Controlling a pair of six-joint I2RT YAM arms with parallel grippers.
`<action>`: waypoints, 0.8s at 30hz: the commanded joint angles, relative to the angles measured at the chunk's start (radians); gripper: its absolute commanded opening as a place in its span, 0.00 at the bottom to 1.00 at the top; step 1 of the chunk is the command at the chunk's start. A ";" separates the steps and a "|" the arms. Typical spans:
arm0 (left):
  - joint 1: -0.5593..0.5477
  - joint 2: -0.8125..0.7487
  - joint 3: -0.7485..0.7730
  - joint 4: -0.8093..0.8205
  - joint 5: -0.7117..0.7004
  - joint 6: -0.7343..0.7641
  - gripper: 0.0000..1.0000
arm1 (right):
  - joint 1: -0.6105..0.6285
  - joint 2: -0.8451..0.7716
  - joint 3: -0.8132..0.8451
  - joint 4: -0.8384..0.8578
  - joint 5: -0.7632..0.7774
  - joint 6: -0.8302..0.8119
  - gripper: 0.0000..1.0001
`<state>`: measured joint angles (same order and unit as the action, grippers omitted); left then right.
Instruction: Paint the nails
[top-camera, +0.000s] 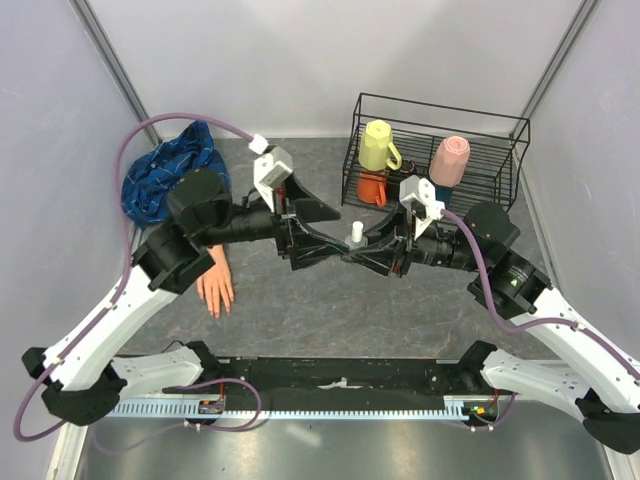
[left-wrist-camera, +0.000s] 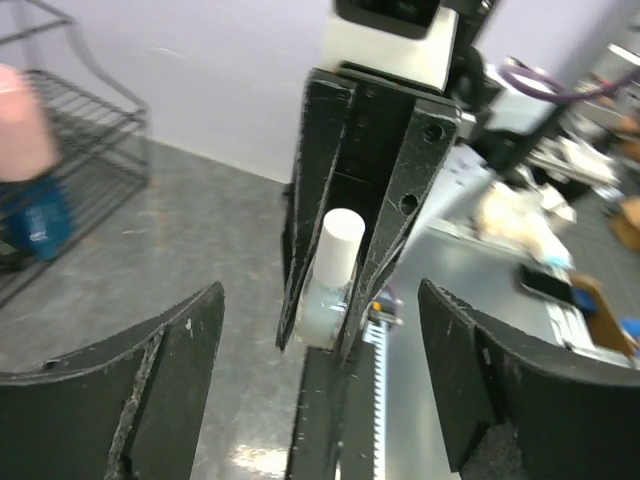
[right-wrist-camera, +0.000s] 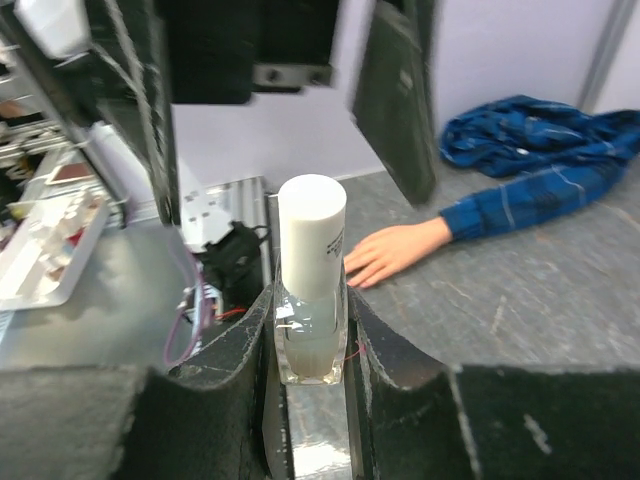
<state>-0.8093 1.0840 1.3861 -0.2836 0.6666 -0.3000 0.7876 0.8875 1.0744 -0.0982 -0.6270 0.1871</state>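
Nearest, the mannequin hand (top-camera: 215, 283) is laid flat on the bench (top-camera: 330, 320), its nails (right-wrist-camera: 356, 270) too small to be made out. Further on, the white-capped bottle (right-wrist-camera: 311, 270) is gripped upright by the right claw (right-wrist-camera: 312, 345) and flanked by the wide-spread left claw (left-wrist-camera: 320, 295).

The nails (top-camera: 215, 308) are the tiny tips of a pale peach mannequin hand (top-camera: 214, 284) that lies flat, palm down, on the left part of the grey worktop (top-camera: 330, 310). Its fingers are slightly spread and point toward the near edge. The wrist comes out of a blue plaid sleeve (right-wrist-camera: 520, 200), which runs back into a crumpled heap. The nails match the skin tone and are too small to tell whether they are painted.
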 joint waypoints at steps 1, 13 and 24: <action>-0.001 -0.107 -0.021 -0.039 -0.333 0.012 0.85 | -0.004 0.024 0.062 -0.015 0.177 -0.043 0.00; -0.002 -0.107 -0.154 0.239 -0.429 -0.059 0.64 | -0.004 0.136 0.124 -0.006 0.305 -0.043 0.00; -0.010 -0.038 -0.145 0.304 -0.446 -0.005 0.57 | -0.004 0.163 0.142 -0.006 0.319 -0.026 0.00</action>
<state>-0.8112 1.0466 1.2289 -0.0616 0.2375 -0.3317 0.7872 1.0492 1.1584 -0.1394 -0.3233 0.1566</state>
